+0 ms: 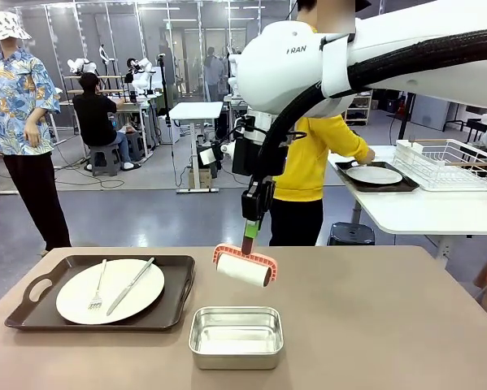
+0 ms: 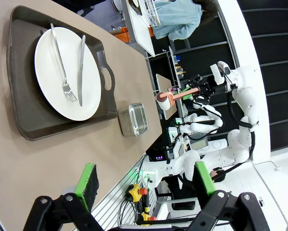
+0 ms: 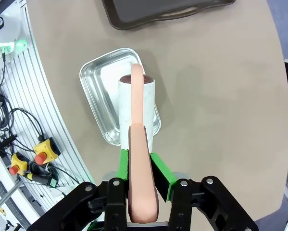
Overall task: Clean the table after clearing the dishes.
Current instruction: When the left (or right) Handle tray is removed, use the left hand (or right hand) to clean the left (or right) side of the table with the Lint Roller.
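Observation:
My right gripper (image 1: 250, 231) (image 3: 143, 168) is shut on the pink handle of a lint roller (image 1: 245, 268) (image 3: 136, 110), whose white roll hangs well above the brown table (image 1: 373, 325), over a steel pan (image 1: 236, 336). One of the dishes, a white plate (image 1: 110, 290) (image 2: 67, 72) with fork and knife, lies on a dark tray (image 1: 178, 301) at the table's left. My left gripper (image 2: 144, 180) is open, above the table's near edge, with nothing between its green pads.
The person in a yellow top (image 1: 308, 162) stands at a white side table (image 1: 422, 213) at the back right, one hand by a second dark tray with a white plate (image 1: 375, 175). A wire rack (image 1: 446, 162) stands beside it.

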`<state>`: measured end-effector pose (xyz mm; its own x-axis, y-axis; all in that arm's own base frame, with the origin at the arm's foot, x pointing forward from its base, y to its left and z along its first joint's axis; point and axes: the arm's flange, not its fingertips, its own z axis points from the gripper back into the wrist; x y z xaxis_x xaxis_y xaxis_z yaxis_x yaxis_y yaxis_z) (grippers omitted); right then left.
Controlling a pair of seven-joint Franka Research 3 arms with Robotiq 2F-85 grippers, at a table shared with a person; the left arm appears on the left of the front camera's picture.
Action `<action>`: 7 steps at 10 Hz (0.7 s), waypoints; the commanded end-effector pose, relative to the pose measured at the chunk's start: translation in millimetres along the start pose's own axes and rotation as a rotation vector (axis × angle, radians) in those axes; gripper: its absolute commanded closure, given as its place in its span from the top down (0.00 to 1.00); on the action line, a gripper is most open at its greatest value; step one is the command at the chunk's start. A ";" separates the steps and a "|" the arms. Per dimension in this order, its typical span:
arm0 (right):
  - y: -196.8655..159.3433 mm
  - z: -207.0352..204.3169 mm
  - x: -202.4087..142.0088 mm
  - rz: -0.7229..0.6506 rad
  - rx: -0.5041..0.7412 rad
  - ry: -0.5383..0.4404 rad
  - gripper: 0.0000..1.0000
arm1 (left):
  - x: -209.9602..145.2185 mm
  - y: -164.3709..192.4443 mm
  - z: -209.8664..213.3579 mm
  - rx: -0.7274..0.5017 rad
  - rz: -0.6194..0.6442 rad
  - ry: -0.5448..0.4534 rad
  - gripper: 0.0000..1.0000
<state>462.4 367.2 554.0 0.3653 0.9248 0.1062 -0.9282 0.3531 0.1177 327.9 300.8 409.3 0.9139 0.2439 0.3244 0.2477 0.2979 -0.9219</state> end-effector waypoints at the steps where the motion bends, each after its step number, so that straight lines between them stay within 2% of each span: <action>1: 1.3 3.4 2.1 0.010 -0.007 0.008 0.00 | -1.1 -1.2 2.0 -0.004 -0.007 -0.002 1.00; 2: 1.3 3.4 2.1 0.010 -0.007 0.008 0.00 | -1.1 -1.2 2.0 -0.004 -0.007 -0.002 1.00; 3: 0.3 0.1 1.0 0.002 0.001 0.000 0.23 | -1.1 -1.2 2.0 -0.004 -0.007 -0.002 1.00; 4: -13.2 1.7 -4.4 -0.072 0.033 -0.071 0.23 | -1.1 -1.2 2.0 -0.004 -0.007 -0.002 1.00; 6: -36.8 7.9 -28.3 -0.311 0.052 -0.203 0.23 | -1.1 -1.2 2.0 -0.004 -0.007 -0.002 1.00; 7: -44.6 11.7 -45.2 -0.400 0.019 -0.248 0.23 | -1.1 -1.2 2.0 -0.004 -0.007 -0.002 1.00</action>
<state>505.9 318.5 559.8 0.6151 0.7564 0.2223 -0.7875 0.5760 0.2192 327.9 300.8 409.3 0.9139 0.2439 0.3244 0.2477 0.2979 -0.9219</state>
